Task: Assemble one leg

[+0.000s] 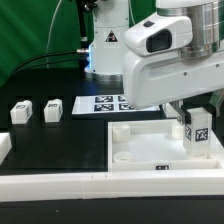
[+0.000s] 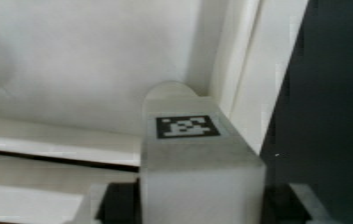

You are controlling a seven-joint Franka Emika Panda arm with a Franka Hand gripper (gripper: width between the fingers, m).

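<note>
My gripper (image 1: 197,122) is shut on a leg (image 1: 200,131), a small white post with a square black-and-white tag. It holds the leg upright over the near right corner of the white tray (image 1: 140,150). In the wrist view the leg (image 2: 194,150) fills the middle between my dark fingers (image 2: 120,205), with the gripper (image 2: 203,208) closed around it. The tray's inner wall (image 2: 223,60) lies just beyond the leg's end. Two more legs (image 1: 20,112) (image 1: 53,108) stand on the black table at the exterior view's left.
The marker board (image 1: 108,102) lies behind the tray. A long white rail (image 1: 90,186) runs along the front edge. A white block (image 1: 3,146) sits at the far left. The arm's base (image 1: 105,50) stands at the back.
</note>
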